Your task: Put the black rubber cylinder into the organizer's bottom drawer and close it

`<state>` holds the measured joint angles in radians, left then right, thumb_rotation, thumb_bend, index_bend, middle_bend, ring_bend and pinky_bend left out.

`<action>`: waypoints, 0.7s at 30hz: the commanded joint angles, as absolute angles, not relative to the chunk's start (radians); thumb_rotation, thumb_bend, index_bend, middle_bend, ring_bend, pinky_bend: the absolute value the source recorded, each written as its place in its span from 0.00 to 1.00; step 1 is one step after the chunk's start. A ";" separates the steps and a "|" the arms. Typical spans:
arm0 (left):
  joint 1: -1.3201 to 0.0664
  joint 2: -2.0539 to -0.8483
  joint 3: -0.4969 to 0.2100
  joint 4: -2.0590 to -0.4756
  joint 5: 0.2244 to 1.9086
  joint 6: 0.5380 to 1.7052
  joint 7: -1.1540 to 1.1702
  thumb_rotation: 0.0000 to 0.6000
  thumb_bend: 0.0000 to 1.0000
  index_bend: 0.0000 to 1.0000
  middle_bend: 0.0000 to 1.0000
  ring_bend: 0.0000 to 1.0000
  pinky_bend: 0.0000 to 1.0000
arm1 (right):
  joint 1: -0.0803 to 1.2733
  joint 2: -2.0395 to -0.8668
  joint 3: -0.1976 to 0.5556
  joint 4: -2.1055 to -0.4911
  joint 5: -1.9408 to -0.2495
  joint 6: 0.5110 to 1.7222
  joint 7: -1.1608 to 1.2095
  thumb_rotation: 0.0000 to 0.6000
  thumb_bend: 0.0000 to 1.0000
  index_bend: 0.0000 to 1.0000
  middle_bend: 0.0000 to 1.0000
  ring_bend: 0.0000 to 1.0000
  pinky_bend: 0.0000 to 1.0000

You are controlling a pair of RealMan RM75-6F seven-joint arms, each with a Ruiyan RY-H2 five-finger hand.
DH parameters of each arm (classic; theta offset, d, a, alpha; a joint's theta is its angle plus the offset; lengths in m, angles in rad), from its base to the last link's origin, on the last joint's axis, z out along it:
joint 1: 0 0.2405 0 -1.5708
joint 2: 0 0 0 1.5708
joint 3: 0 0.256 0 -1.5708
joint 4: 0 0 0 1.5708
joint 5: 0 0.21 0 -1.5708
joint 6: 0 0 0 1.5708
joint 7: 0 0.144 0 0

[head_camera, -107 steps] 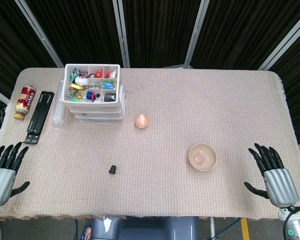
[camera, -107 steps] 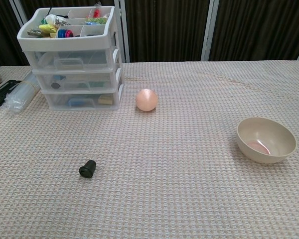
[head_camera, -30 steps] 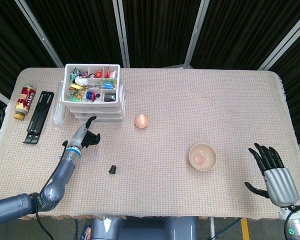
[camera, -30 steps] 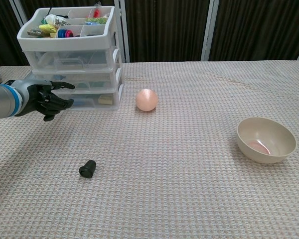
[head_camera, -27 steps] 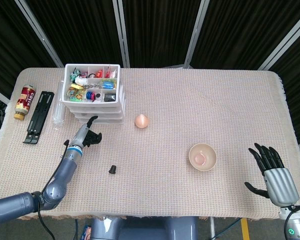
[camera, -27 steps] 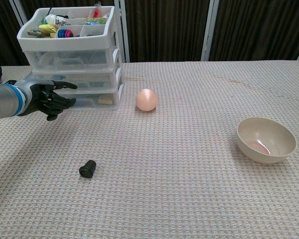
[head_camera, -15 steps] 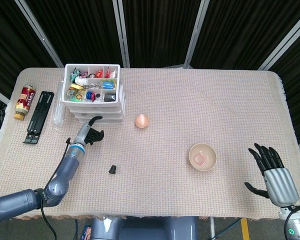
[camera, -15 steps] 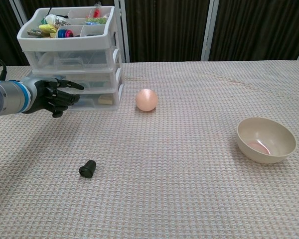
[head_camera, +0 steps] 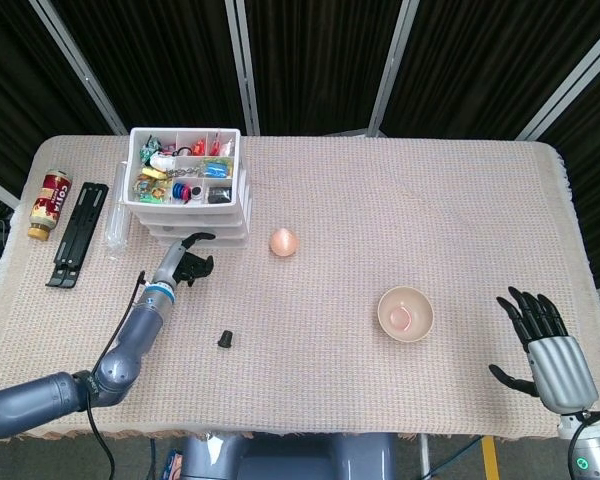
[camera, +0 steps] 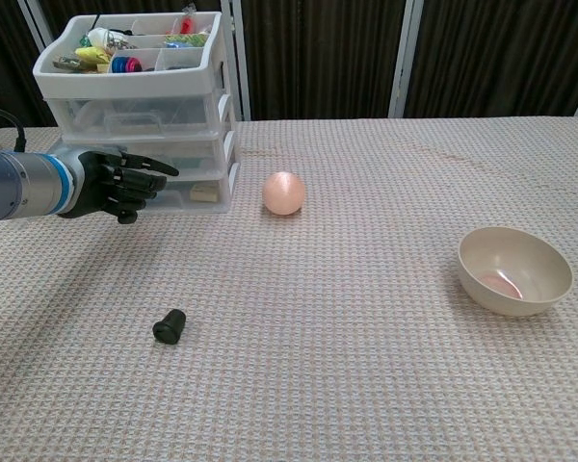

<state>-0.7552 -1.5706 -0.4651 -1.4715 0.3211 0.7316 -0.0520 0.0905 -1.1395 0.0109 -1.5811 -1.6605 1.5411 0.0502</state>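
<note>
The black rubber cylinder lies on its side on the table cloth, in front of the organizer. The white organizer stands at the back left with all three clear drawers pushed in. My left hand hovers right in front of the bottom drawer, fingers partly curled, one finger stretched toward the drawer front, holding nothing. I cannot tell whether it touches the drawer. My right hand hovers at the table's front right corner, fingers spread and empty.
A peach ball sits right of the organizer. A beige bowl stands toward the right. Left of the organizer lie a clear plastic tube, a black tool and a bottle.
My left arm came up from the front left corner and has kept sliding right along the organizer's lower drawers. The right hand, the cylinder and the drawers have not moved.
</note>
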 commanded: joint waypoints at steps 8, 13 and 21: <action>-0.737 -1.588 -0.433 -1.445 0.399 0.761 -0.079 1.00 0.59 0.15 0.97 0.88 0.80 | 0.090 -1.139 0.010 -1.581 -1.663 1.543 0.051 1.00 0.07 0.09 0.00 0.00 0.00; -0.722 -1.602 -0.403 -1.450 0.468 0.826 -0.068 1.00 0.59 0.15 0.97 0.88 0.80 | 0.089 -1.140 0.010 -1.583 -1.665 1.546 0.049 1.00 0.07 0.09 0.00 0.00 0.00; -0.713 -1.633 -0.381 -1.426 0.524 0.879 -0.058 1.00 0.59 0.15 0.97 0.88 0.80 | 0.089 -1.139 0.009 -1.585 -1.664 1.544 0.048 1.00 0.07 0.09 0.00 0.00 0.00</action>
<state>-0.7137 -1.6290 -0.3799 -1.4296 0.5229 0.8800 -0.0565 0.0889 -1.1395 0.0091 -1.5849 -1.6641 1.5444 0.0475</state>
